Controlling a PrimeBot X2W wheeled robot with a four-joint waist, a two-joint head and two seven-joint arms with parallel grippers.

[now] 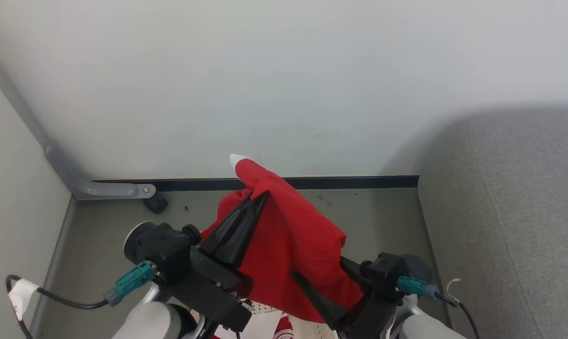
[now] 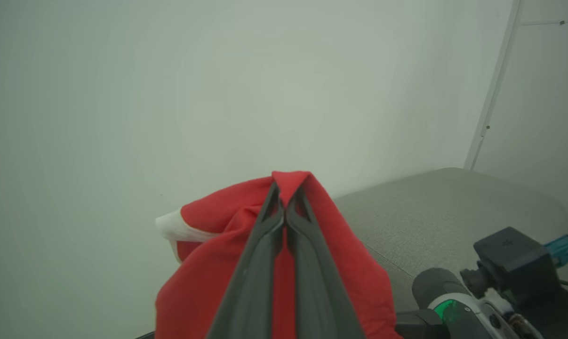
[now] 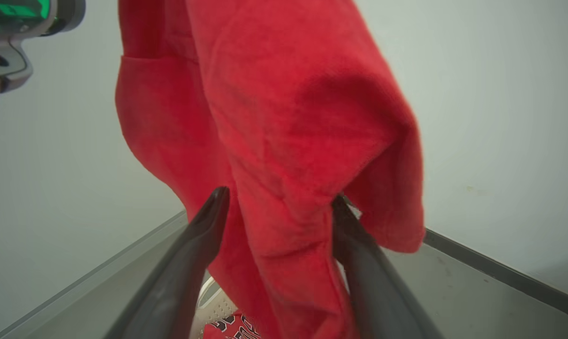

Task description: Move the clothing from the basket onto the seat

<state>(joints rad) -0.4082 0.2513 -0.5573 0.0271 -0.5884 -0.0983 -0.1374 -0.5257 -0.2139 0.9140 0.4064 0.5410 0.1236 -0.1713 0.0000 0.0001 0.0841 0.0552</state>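
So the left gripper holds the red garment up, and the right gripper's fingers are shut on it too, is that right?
Not quite: the right gripper's fingers stand open either side of the red garment, as the right wrist view shows.

Lit softly and evenly. Tinted faintly green across the wall (image 2: 124, 94). Shadowed gently beside the seat (image 1: 524, 212). Blurred slightly on the near clothing (image 3: 288, 117), hazy throughout the left wrist view.
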